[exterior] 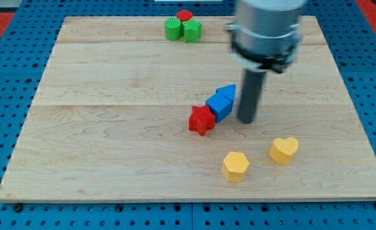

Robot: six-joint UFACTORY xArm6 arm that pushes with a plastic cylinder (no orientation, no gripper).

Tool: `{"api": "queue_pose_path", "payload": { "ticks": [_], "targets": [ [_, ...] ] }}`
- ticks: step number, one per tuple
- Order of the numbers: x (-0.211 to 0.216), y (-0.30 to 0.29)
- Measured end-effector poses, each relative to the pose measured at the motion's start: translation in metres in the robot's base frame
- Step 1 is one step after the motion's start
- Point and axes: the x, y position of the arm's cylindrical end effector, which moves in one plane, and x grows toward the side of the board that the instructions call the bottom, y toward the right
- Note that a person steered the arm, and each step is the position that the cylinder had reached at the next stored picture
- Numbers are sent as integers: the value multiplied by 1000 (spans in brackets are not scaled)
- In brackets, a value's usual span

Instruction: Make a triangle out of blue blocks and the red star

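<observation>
A red star (201, 120) lies near the middle of the wooden board (111, 128). A blue cube-like block (218, 107) touches its upper right side. A blue triangular block (227, 94) touches that block on its upper right, so the three form a short diagonal line. My tip (246, 121) stands just to the right of the two blue blocks, a small gap from them, and right of the red star.
A yellow hexagon (235, 166) and a yellow heart (283, 149) lie toward the view's bottom right. At the top edge a red cylinder (185, 15) and two green blocks (173, 29) (193, 30) cluster together.
</observation>
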Motion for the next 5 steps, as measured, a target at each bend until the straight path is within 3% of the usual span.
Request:
{"api": "queue_pose_path", "payload": {
  "ticks": [1,3,4,5],
  "targets": [
    [-9,27],
    [-51,-117],
    [-69,-146],
    [-68,-93]
  ]
}}
